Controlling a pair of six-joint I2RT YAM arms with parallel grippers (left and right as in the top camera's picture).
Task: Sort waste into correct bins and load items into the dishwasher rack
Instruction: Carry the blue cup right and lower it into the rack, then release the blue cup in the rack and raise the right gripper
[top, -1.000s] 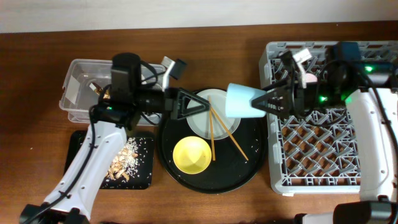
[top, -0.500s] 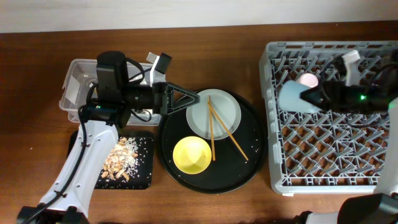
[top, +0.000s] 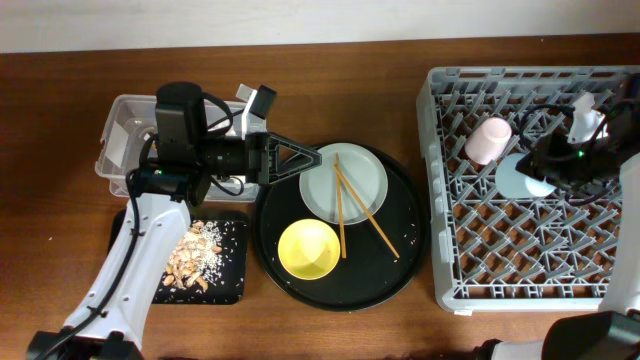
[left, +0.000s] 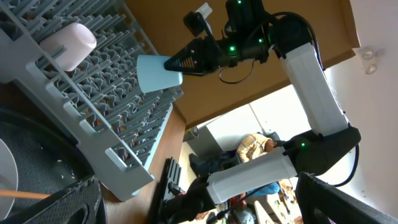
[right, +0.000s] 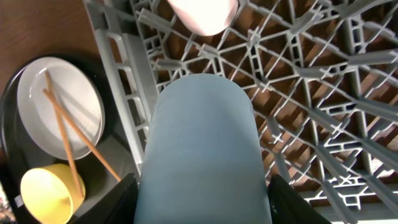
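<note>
My right gripper (top: 537, 170) is shut on the small blue cup (top: 518, 179), holding it low over the grey dishwasher rack (top: 450, 250). The cup (right: 202, 149) fills the space between the black fingers (right: 112, 202) in the right wrist view. A pink cup (top: 487, 140) sits in the rack just beside it. My left gripper (top: 300, 160) stands open and empty above the left rim of the round black tray (top: 410, 250). On that tray lie a yellow bowl (top: 307, 250) and a pale plate (top: 362, 172) with chopsticks (top: 343, 215) across it.
A clear tub (top: 120, 125) stands at the left, under my left arm. In front of it a shallow black tray (top: 228, 285) holds beige food scraps (top: 195, 260). The table's back edge meets a white wall.
My right gripper has carried the blue cup rightward from the round tray's edge to over the rack. The left gripper has opened wider and drawn back a little to the left.
</note>
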